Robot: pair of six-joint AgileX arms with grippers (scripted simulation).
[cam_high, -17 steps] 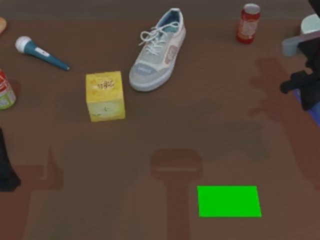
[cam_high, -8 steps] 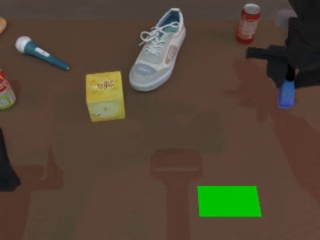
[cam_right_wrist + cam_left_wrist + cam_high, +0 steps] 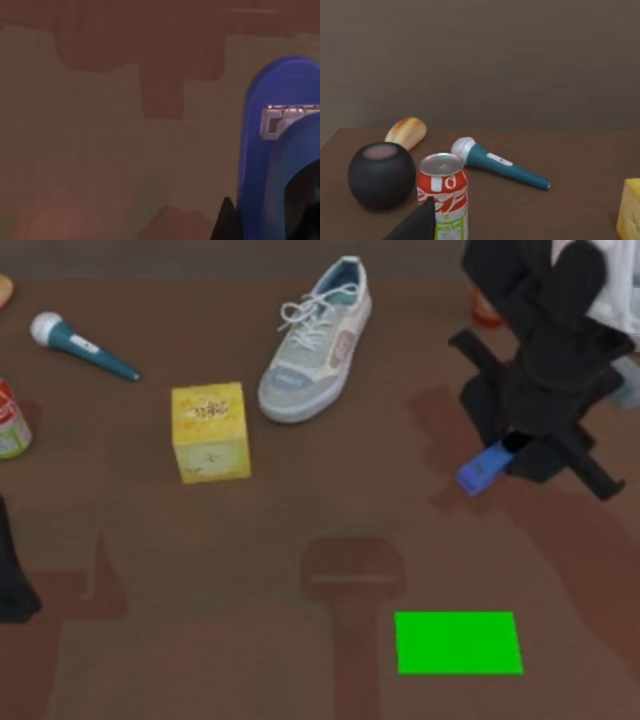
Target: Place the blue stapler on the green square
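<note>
1. The right gripper [image 3: 520, 448] was over the right side of the table, clamped on the blue stapler [image 3: 484, 467], whose free end stuck out toward the top view's lower left, clear of the table by the look of its shadow.
2. The green square [image 3: 458, 642] lay bare near the front edge, well apart from the stapler and toward the viewer from it.
3. Judged from this, the carry step was in hand: the stapler was lifted but not yet over the target.
4. The next move would call for bringing the stapler forward over the square, lowering it until it rests flat inside the patch, then releasing.
5. The left gripper [image 3: 10, 585] sat parked at the table's left edge, mostly cut off; whether its fingers were apart or together could not be told.
6. The right arm's black bulk hid the stapler's rear half and most of the red can [image 3: 487, 310] behind it.
7. In the right wrist view the stapler [image 3: 280, 150] filled one side, cropped by the frame, and the square was out of sight.
</note>
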